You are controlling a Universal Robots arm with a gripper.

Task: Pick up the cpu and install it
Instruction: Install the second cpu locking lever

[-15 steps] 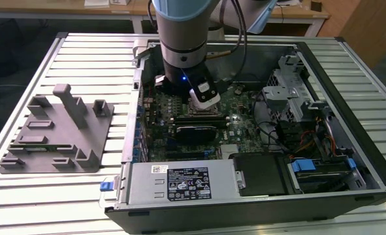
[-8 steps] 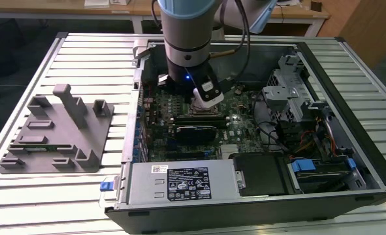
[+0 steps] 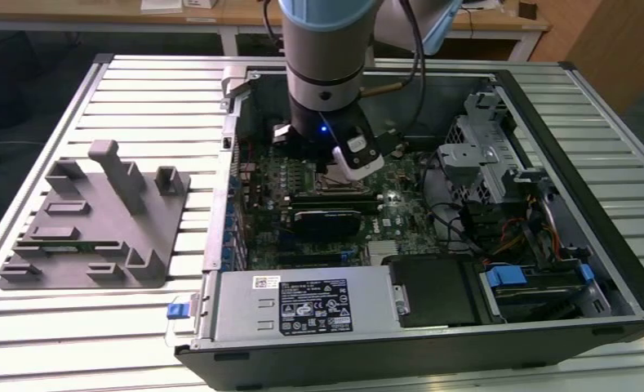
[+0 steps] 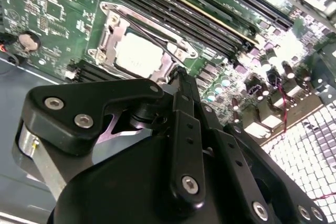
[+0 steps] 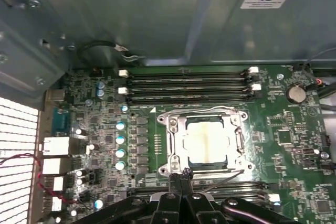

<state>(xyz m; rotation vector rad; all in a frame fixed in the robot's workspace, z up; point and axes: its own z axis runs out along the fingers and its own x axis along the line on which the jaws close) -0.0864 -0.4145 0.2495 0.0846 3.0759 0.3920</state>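
Exterior view first: the arm is reaching down into the open computer case (image 3: 583, 245), with the gripper (image 3: 327, 167) hanging low over the green motherboard (image 3: 403, 212), right about where the processor socket sits. Off on the exterior view's left there's a grey plastic holder (image 3: 93, 229) lying on the slatted table (image 3: 148, 106). I can't make out the cpu itself from this angle, the arm covers that spot.

Second wrist view: here you get the cpu (image 4: 137, 56), pale silver square, lying flat inside the metal socket frame (image 4: 105, 32). The fingers (image 4: 181, 85) look pressed together with nothing between them, their tip sitting just beside the socket's edge, close to the thin wire lever that runs across the frame. A coin battery (image 4: 29, 40) sits off to the side on the board.

First wrist view: same story, looking straight down. The cpu (image 5: 206, 145) sits squarely in the socket frame (image 5: 170, 145), and the closed fingertips (image 5: 181, 174) are right at the frame's near edge. The memory slots (image 5: 189, 85) beyond it look unfilled.

So my read: the chip is already dropped in and let go. Whether it's clamped down I can't say for sure; the frame around it looks open on top, so I'd guess the latching part isn't finished.
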